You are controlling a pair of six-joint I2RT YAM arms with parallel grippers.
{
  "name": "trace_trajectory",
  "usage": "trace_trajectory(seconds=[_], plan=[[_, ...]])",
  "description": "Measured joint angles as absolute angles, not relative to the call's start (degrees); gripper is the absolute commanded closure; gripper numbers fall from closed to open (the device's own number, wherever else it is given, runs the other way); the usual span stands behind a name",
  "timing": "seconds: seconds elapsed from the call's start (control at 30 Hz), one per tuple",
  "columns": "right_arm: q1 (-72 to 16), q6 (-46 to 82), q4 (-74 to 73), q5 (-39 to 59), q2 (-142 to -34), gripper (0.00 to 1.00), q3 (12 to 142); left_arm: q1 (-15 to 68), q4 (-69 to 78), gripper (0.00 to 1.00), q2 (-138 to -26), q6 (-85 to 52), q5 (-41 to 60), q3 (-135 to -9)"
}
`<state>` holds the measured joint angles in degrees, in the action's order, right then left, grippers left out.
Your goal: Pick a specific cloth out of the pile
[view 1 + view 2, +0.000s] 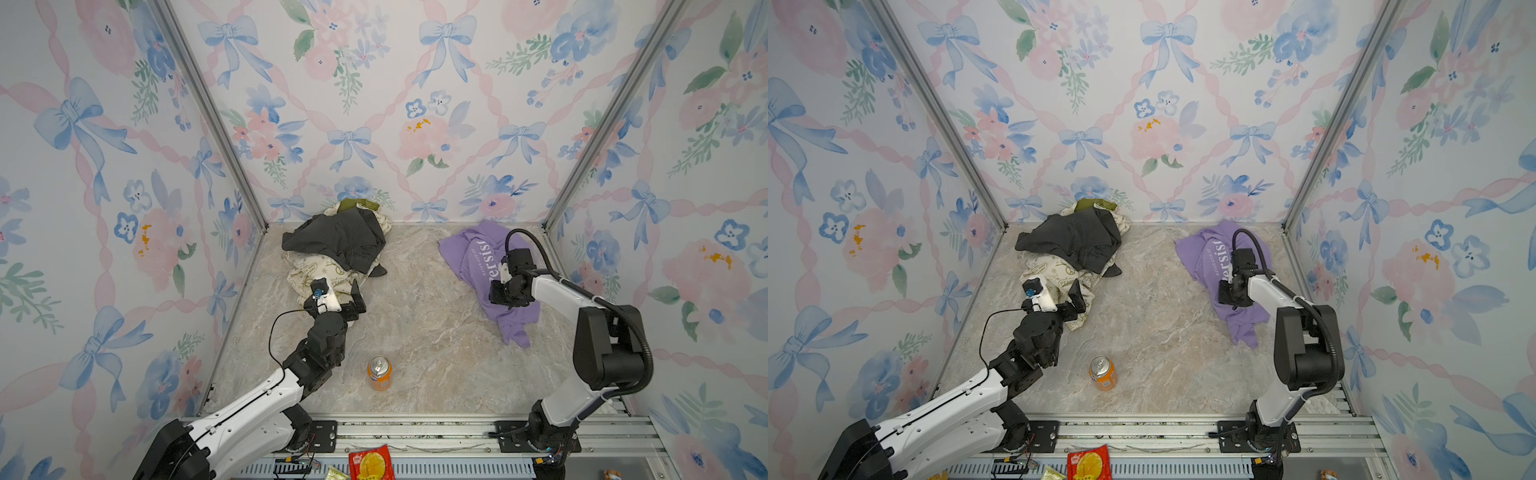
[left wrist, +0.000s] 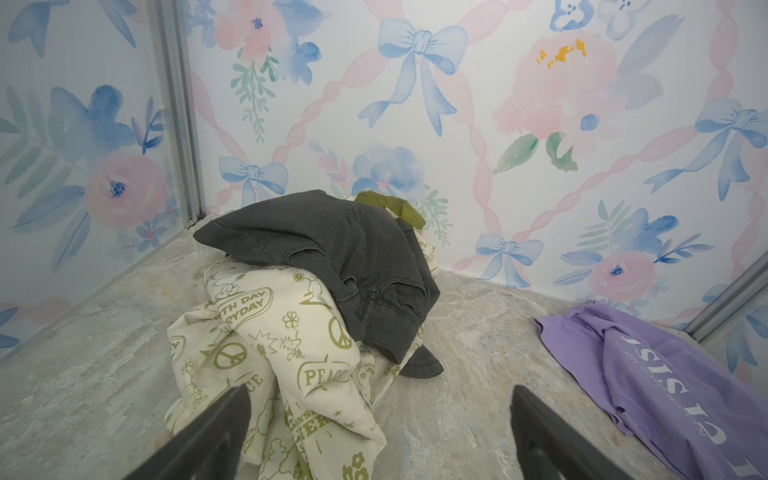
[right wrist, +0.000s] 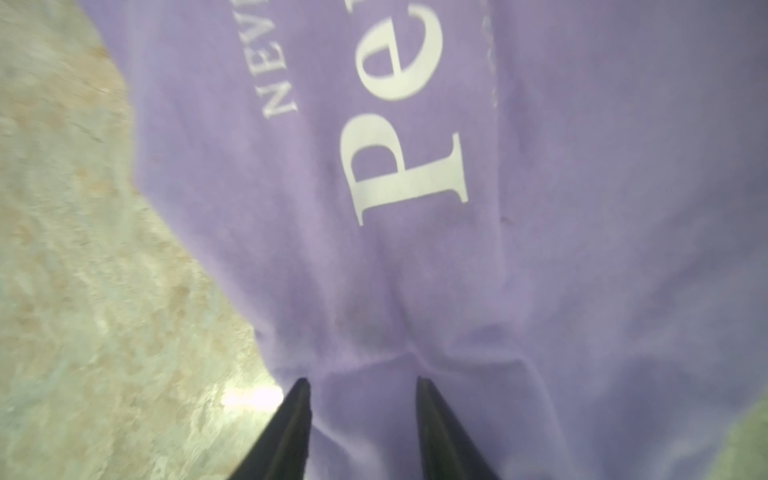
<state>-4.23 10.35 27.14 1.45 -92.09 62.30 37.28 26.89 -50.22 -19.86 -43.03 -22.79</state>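
From my station, the lavender T-shirt [image 1: 469, 257] lies spread on the marble-look bench [image 1: 415, 332] at the far right, well apart from the pile [image 1: 336, 245] at the far left by the back wall. In both top views I read the white lettering "ersist", the first letter hidden by the right arm, and a smaller line beside it, "NEVER GIVE UP". The right wrist view, which is blurred, gives me "Pe" and "NEV".

The right end effector [image 3: 361, 380] is low over the shirt's near half. Its jaws stand about half apart, with a puckered fold of purple fabric between the tips; I cannot tell whether they are pinching it or only straddling it.

The left end effector [image 2: 380, 390] gapes fully wide with nothing in it, at the near edge of the pile, over the cream cloth [image 2: 266, 353]. That cloth carries olive prints: peace signs, cartoon figures, "PEACE", "TH DAY" and "RYDAY". A dark grey garment [image 1: 332, 237] is draped on top, with a small olive piece [image 1: 357, 204] behind against the wall.

An orange drinks can [image 1: 379, 372] stands upright near the front, its brand unreadable, and a red snack packet [image 1: 370, 463] lies on the front rail
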Motion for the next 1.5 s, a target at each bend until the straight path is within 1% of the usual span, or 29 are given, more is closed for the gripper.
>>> trace_trajectory(seconds=[0.07,0.17,0.33,0.47,0.5,0.53,0.67,0.83,1.07,1.4,1.5], plan=[[-4.3,10.5,26.0,1.4,-86.8,0.34,62.0,35.6,27.9,0.02,-49.8,-18.9,-43.5,-21.7],[-4.6,10.6,22.7,1.5,-78.6,0.25,59.7,33.0,30.7,0.02,-49.1,-16.8,-43.9,-19.2],[-4.7,10.3,15.5,1.0,-66.5,0.12,51.5,27.3,36.1,0.02,-48.8,-13.6,-43.0,-14.4],[-4.7,9.6,9.1,-0.1,-59.3,0.06,44.0,20.9,41.5,0.02,-48.8,-12.3,-40.2,-10.2],[-4.7,9.4,7.4,-0.6,-58.0,0.01,42.2,19.4,43.3,0.02,-48.9,-12.0,-39.4,-9.0],[-4.7,9.4,5.7,-1.1,-57.0,0.03,40.5,18.2,45.2,0.02,-49.2,-11.7,-38.5,-7.7],[-4.7,8.7,-1.9,-4.6,-54.8,0.03,33.3,14.6,53.7,0.02,-53.2,-9.8,-34.6,-3.0],[-4.7,8.0,-11.7,-9.3,-57.4,0.03,25.9,13.5,60.6,0.02,-60.8,-7.8,-31.0,-2.3],[-4.7,4.3,-32.8,-12.4,-68.1,0.03,16.7,13.4,72.8,0.02,-71.9,-4.9,-28.1,-1.8],[-5.8,-1.8,-58.5,-10.0,-86.8,0.03,14.9,12.9,81.5,0.02,-81.6,-1.6,-23.9,-3.0],[-6.0,-2.7,-61.5,-9.5,-89.9,0.03,14.7,12.7,82.9,0.02,-84.5,-0.8,-22.3,-4.0]])
